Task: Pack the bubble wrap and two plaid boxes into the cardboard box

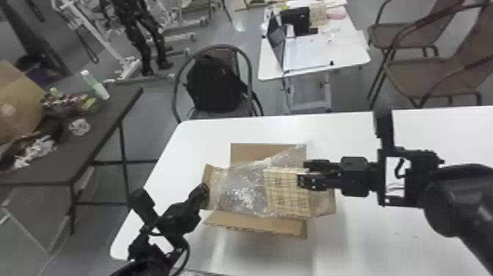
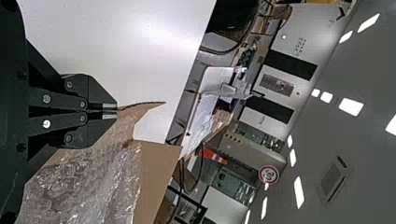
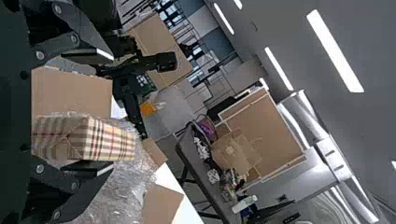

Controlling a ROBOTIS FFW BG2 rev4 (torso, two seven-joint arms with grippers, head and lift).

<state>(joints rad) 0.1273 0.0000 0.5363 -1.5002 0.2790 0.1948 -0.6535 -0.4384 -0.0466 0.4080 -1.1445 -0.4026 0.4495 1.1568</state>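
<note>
The right arm stretches sideways over the tabletop (image 1: 352, 134), the right claw (image 1: 303, 172) spread apart at the plaid box (image 1: 286, 196), which sits amid bubble wrap (image 1: 240, 192) at the cardboard box (image 1: 256, 223). The left arm angles inward, the left claw (image 1: 204, 189) pressed together by a flap.

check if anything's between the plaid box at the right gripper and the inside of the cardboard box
Yes, bubble wrap: it spreads across the opening of the cardboard box, beside the plaid box and apparently partly beneath it. The flaps seem out of the way.
</note>
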